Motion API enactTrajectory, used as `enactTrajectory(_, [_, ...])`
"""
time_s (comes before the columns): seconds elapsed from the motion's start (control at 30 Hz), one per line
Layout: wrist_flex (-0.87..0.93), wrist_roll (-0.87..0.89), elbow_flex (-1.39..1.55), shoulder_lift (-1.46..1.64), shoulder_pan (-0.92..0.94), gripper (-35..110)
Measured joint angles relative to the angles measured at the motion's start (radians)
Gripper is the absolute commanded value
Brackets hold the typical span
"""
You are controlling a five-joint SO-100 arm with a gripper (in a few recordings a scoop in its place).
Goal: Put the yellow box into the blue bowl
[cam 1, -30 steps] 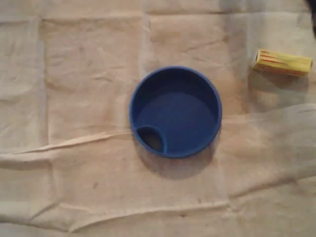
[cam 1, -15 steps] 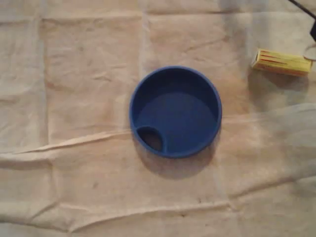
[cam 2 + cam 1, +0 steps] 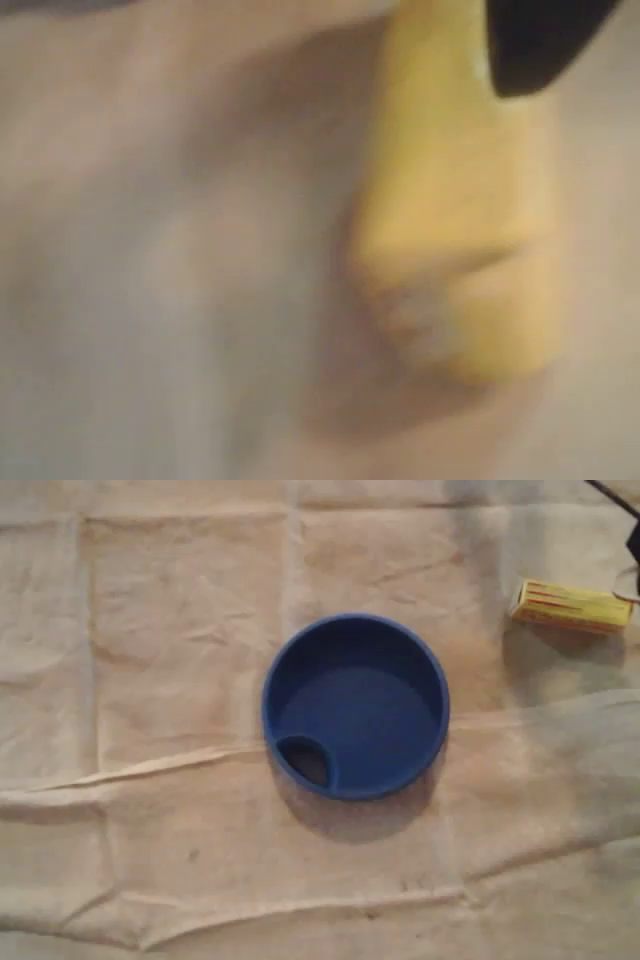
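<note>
The blue bowl (image 3: 355, 707) stands in the middle of the cloth in the overhead view, round, with a small inner pocket at its lower left. Far to its upper right lies the yellow box (image 3: 571, 606), flat, with red stripes on top. A dark bit of my arm (image 3: 634, 542) with a thin cable pokes in at the right edge just above the box. The blurred wrist view has the yellow box (image 3: 465, 220) very close, and one dark fingertip (image 3: 540, 45) sits over its top right. The frames do not reveal how the jaws stand.
A creased beige cloth (image 3: 160, 680) covers the whole table, with raised folds running across below the bowl. Open cloth lies between the bowl and the box.
A dark part of the arm and its cable have come into the overhead view at the top right edge, beside the box. Bowl and box have stayed put.
</note>
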Motion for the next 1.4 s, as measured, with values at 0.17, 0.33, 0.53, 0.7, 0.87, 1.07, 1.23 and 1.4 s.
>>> enactTrajectory(0.17, [0.000, 0.000, 0.057, 0.000, 0.012, 31])
enactTrajectory(0.33, [-0.018, 0.000, 0.080, 0.000, 0.043, 31])
enactTrajectory(0.53, [-0.031, 0.000, 0.087, -0.026, 0.035, 31])
enactTrajectory(0.7, [-0.031, 0.000, 0.101, -0.104, 0.037, 31])
enactTrajectory(0.87, [-0.049, 0.000, 0.100, -0.118, 0.035, 31])
enactTrajectory(1.07, [-0.063, 0.000, 0.100, -0.118, -0.012, 31])
enactTrajectory(1.23, [-0.103, 0.000, 0.100, -0.118, -0.014, 31])
enactTrajectory(1.4, [-0.117, 0.000, 0.100, -0.118, -0.014, 31])
